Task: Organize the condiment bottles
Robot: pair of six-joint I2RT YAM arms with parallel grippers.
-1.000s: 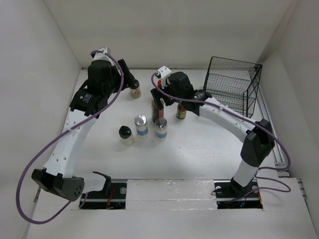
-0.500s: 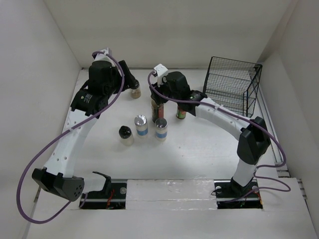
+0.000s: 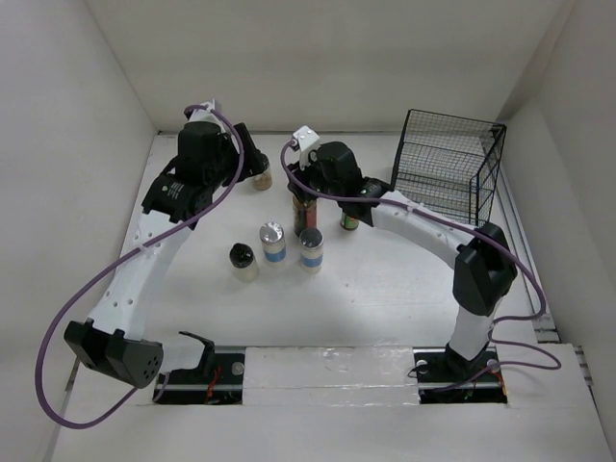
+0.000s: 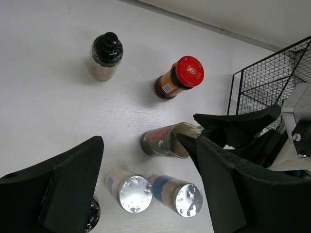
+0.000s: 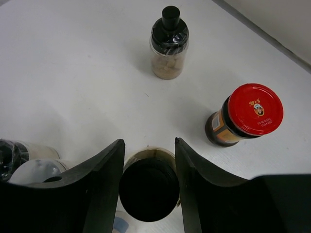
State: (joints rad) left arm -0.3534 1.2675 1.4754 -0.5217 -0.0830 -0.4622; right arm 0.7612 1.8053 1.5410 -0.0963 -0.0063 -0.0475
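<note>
My right gripper (image 5: 148,145) is shut on a black-capped jar (image 5: 148,190) with a red label, one finger on each side; it also shows in the top view (image 3: 303,205) and the left wrist view (image 4: 163,141). My left gripper (image 4: 149,145) is open and empty, high above the table at the back left (image 3: 248,159). Two silver-capped shakers (image 3: 272,241) (image 3: 310,248) stand in front of the held jar. A black-capped jar (image 5: 168,46) and a red-lidded dark jar (image 5: 247,115) stand behind it. Another black-capped jar (image 3: 243,260) stands left of the shakers. A green-capped bottle (image 3: 348,219) stands to the right. No brown sauce bottle shows.
A black wire basket (image 3: 448,173) stands at the back right, beside my right arm. White walls close in the table at the back and on both sides.
My right gripper has shifted slightly left and back over the red-labelled jar. My left gripper has come down slightly. The bottles stand where they were.
</note>
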